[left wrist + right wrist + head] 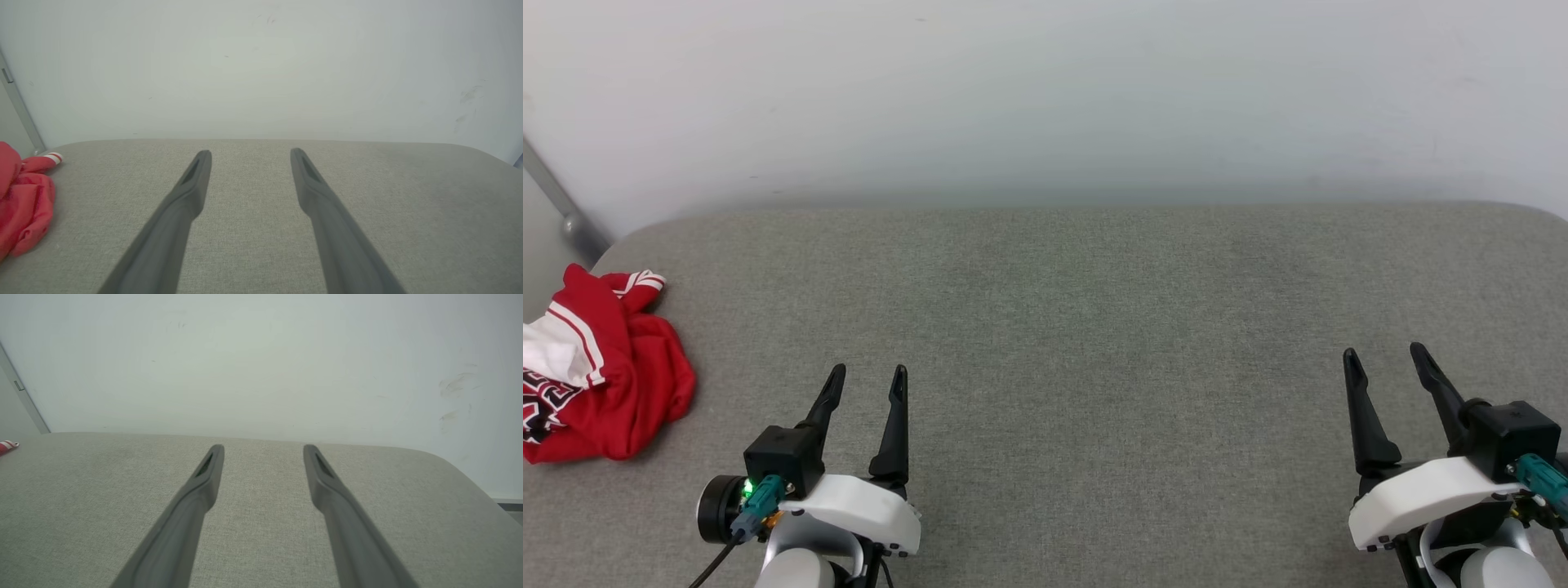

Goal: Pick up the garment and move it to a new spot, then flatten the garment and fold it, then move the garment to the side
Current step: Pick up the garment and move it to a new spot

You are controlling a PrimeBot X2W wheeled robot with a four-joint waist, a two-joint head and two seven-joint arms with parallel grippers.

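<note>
The garment (621,367) lay in a crumpled heap at the 9 o'clock edge of the grey cloth-covered bench (1078,327), partly cut off by the side of the head view. It was mostly red, with a white sleeve edged in red-and-white stripe trim folded over its left part. A second striped cuff poked out toward 12 o'clock, and a patch of black-and-white lettering showed at its lower left.

The left pincer (867,374) sat at about 7 o'clock in the head view, its two dark fingers (894,425) spread apart and pointing toward 12 o'clock over bare cloth. From it the garment lay at roughly 10 o'clock, near but not touching. A small green light (747,487) glowed on the wrist housing behind the pincer.

The right pincer (1385,353) sat at about 5 o'clock, well apart from the garment, with its fingers likewise apart and tilted slightly toward 11 o'clock.

In the left wrist view the left pincer (251,152) showed both fingers wide apart above the bench, with the garment (24,204) bunched at 9 o'clock against the frame's edge. In the right wrist view the right pincer (264,447) was equally spread, and only a striped tip of the garment (7,446) peeked in at 9 o'clock.

A pale wall (1045,98) rose behind the bench at 12 o'clock. A grey metal bar (560,204) slanted down at about 10 o'clock, just beyond the garment.
</note>
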